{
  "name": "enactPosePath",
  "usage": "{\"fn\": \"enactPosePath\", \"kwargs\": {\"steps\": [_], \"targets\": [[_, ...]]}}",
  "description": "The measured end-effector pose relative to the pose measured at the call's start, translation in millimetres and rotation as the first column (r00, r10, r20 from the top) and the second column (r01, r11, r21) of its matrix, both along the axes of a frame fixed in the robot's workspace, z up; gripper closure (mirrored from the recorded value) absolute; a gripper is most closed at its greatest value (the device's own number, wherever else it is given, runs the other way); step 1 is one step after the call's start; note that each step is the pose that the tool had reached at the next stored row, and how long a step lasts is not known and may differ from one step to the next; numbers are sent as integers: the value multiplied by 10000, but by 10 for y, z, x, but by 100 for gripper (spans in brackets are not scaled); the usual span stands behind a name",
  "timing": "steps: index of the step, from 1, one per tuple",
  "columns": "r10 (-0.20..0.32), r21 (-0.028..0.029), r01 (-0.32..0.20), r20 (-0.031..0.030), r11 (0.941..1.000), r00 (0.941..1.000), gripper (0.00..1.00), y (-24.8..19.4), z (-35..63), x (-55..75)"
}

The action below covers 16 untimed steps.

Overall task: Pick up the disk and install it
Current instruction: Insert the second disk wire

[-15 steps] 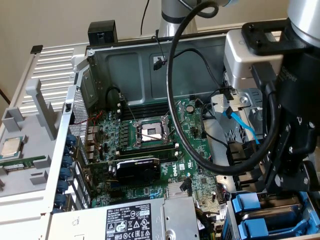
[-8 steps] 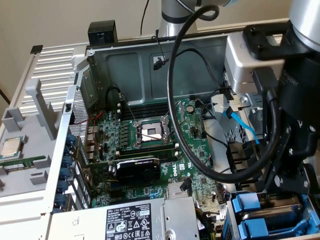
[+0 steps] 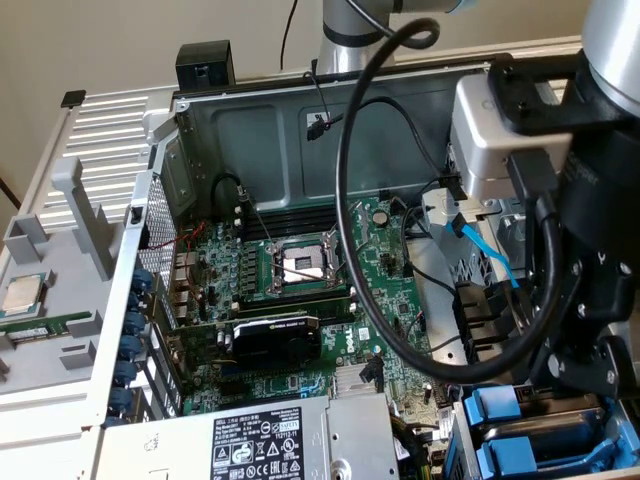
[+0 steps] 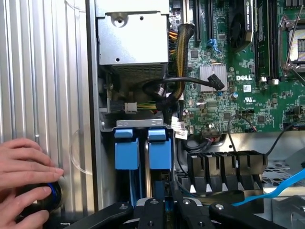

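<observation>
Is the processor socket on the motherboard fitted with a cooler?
No. In the exterior view the processor socket sits bare and uncovered on the green motherboard.

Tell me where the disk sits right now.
The disk's blue carrier stands in the drive bay at the exterior view's lower right, beside a second blue carrier, just below the pincer. In the wrist view it sits next to the black cable connectors.

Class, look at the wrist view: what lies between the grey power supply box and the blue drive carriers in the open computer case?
In the wrist view, a tangle of black cables with a white connector lies between the power supply box and the blue carriers.
</observation>
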<state>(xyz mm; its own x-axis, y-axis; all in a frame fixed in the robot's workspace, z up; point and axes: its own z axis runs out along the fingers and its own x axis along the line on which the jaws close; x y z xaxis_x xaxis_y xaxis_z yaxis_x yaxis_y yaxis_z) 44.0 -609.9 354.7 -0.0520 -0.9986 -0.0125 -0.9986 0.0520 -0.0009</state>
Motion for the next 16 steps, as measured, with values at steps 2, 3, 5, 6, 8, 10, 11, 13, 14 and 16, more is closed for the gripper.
{"fn": "enactPosePath", "kwargs": {"steps": [2, 3, 5, 6, 8, 10, 11, 13, 14, 16], "targets": [[3, 17, -3, 0, 10000, 10000, 84, 0, -5, 0], [4, 20, -4, -1, 10000, 10000, 84, 0, -7, 0], [11, 27, -11, 0, 10000, 10000, 84, 0, -11, 0], [14, 29, -14, 0, 10000, 10000, 84, 0, -13, 0], [21, 34, -21, 1, 10000, 10000, 84, 2, -17, 0], [31, 34, -31, 0, 10000, 10000, 84, 3, -18, -1], [38, 32, -38, 0, 10000, 10000, 84, 3, -17, -1], [47, 31, -47, 0, 10000, 10000, 84, 5, -16, -1], [47, 31, -47, 0, 10000, 10000, 84, 5, -17, -2], [48, 32, -48, 0, 10000, 10000, 84, 5, -17, -2]]}}
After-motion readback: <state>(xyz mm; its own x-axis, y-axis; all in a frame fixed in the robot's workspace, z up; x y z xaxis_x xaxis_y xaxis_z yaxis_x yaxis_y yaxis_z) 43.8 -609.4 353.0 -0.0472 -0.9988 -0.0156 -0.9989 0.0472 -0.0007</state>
